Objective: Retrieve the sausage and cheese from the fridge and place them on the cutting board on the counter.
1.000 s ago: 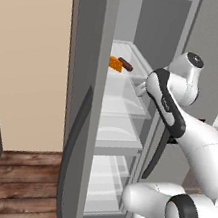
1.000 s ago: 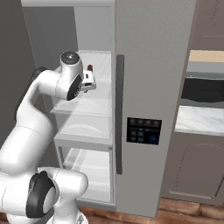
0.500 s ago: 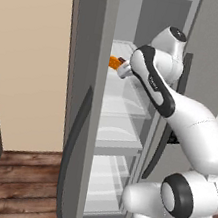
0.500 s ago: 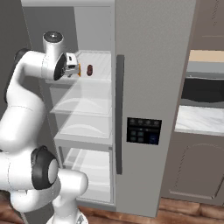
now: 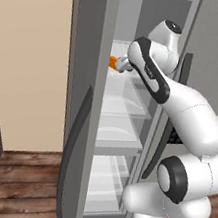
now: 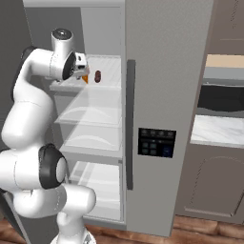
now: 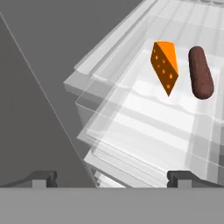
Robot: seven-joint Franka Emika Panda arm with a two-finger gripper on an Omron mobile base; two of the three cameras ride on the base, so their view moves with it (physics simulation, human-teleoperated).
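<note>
A: Fridge status?
B: Left door swung open, right door shut w/ dark ctrl panel on it. White shelves inside.
A: Tool?
B: Tool spread wide, nothing between the tips. It's up at the top shelf, hovering short of the food, not touching it. In right base view the tool sits just left of the cheese.
A: Where's the food?
B: Hand view, l to r: cheese, orange wedge w/ holes, point toward the cam; then sausage, dark reddish-brown, lying just beside it. Close but apart. Both on the top shelf.
A: Other views?
B: Left base: bit of cheese peeks out by the arm. Right base: cheese then sausage, same shelf.
</note>
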